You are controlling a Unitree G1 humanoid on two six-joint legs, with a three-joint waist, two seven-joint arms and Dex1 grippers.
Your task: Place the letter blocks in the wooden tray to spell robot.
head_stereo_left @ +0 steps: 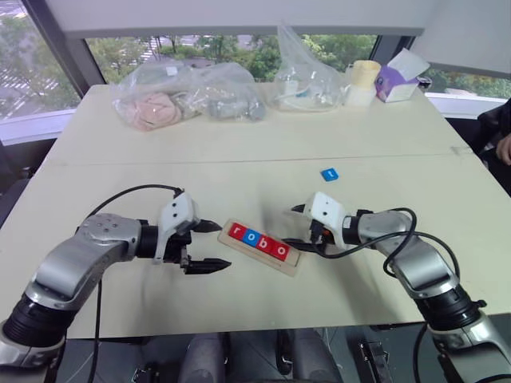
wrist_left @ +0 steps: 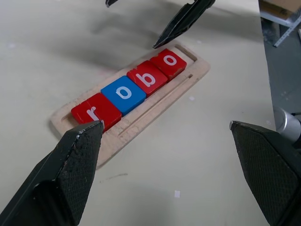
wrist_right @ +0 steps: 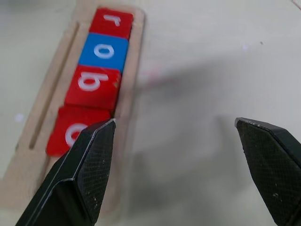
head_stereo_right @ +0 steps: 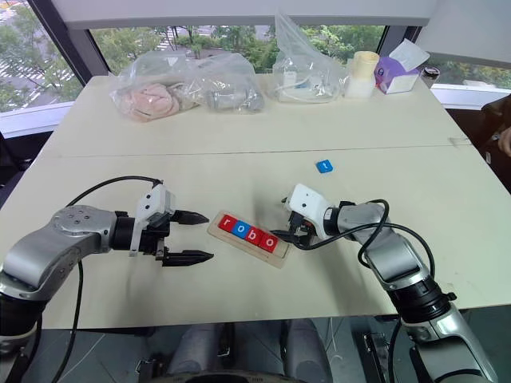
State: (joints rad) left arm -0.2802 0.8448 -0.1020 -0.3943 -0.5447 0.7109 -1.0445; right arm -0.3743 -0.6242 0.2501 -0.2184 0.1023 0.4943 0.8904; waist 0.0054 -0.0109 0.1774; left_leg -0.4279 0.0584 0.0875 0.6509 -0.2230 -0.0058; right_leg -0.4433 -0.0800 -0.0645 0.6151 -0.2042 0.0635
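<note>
- Four letter blocks sit in a row in the wooden tray: a red r, a blue o, a red b and a red o. They are flat squares with white letters.
- One slot at the tray's right end is bare light wood, with a thin groove along the near side.
- A fifth block, a blue tile, lies alone on the table, farther away and to the right of the tray.
- The left gripper hovers just left of the tray, its black fingers spread wide and holding nothing.
- The right gripper is at the tray's right end, its fingers also wide apart and empty.
- Three clear plastic bags lie crumpled at the far edge.
</note>
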